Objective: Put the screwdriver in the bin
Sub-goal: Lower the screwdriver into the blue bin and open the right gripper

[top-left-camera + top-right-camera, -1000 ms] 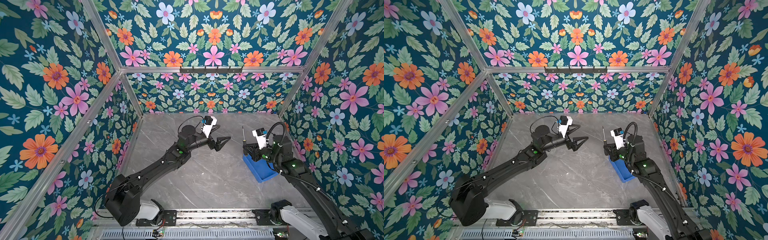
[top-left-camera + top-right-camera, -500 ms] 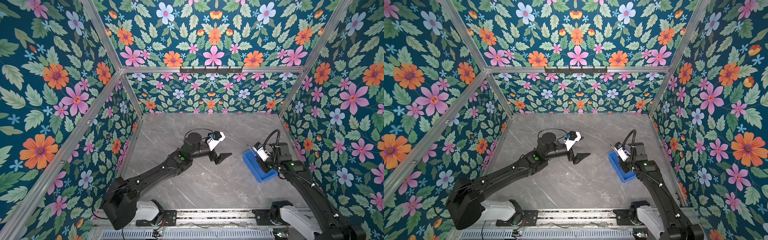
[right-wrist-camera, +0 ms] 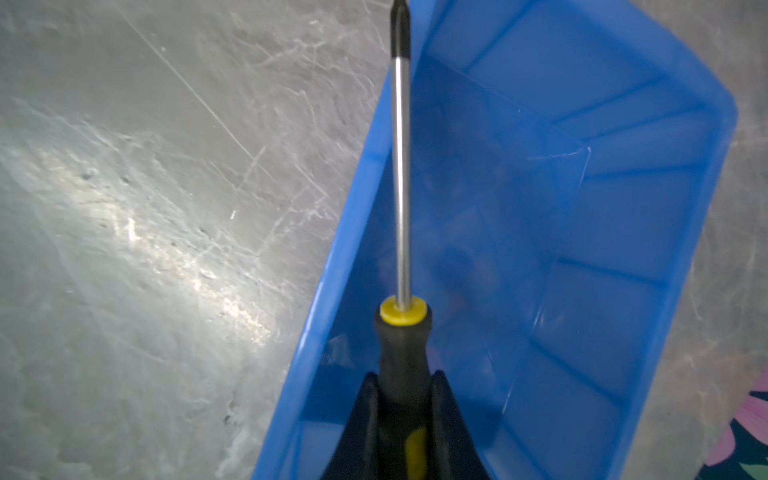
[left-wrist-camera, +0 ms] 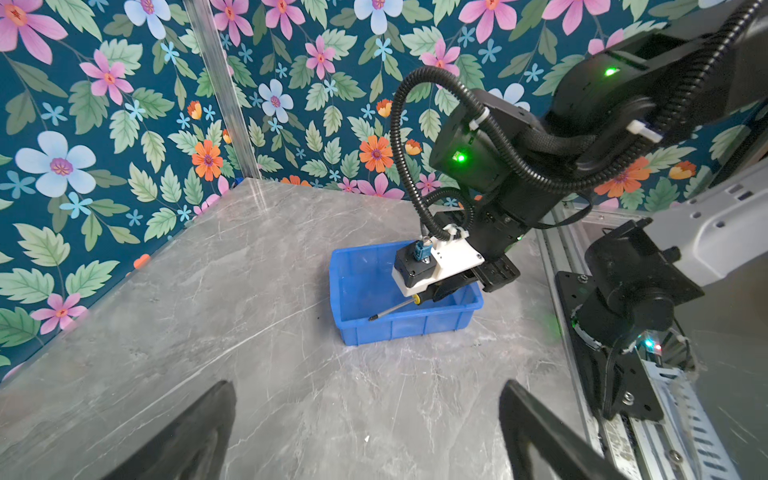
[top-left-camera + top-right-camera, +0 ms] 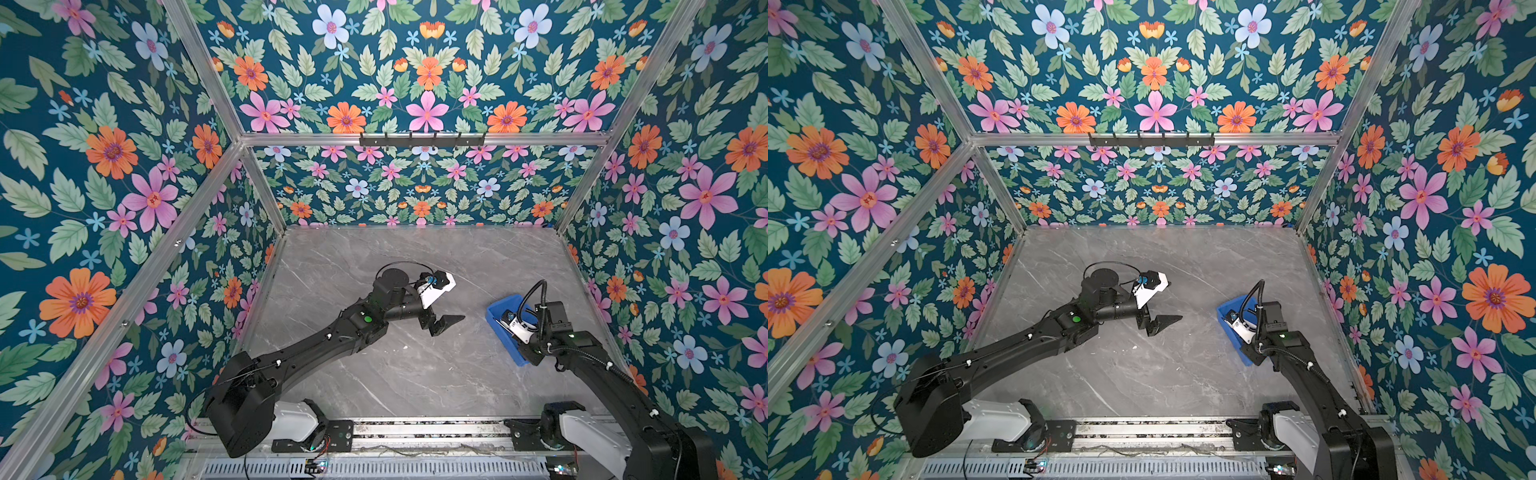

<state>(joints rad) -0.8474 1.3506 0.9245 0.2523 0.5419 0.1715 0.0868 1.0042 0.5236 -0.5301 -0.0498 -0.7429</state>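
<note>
The blue bin [image 5: 498, 308] [image 5: 1226, 312] lies on the right side of the table in both top views. My right gripper [image 3: 403, 382] is shut on the black and yellow handle of the screwdriver [image 3: 402, 340], low inside the bin [image 3: 623, 216]. The shaft slants over the bin's long wall, and its dark tip pokes past the rim. The left wrist view shows the screwdriver [image 4: 392, 309] nearly level, just under the right gripper [image 4: 436, 293], within the bin [image 4: 407, 328]. My left gripper [image 5: 446, 322] [image 4: 368, 386] hovers open and empty over mid-table, facing the bin.
Grey marble tabletop [image 5: 395, 374] ringed by floral walls; the right wall [image 5: 615, 316] stands close behind the bin. A metal rail [image 5: 415, 432] with both arm bases runs along the front edge.
My right gripper has come down, tipping the screwdriver from upright above the bin to low inside it. The left arm has swung lower and turned its open gripper toward the bin.
</note>
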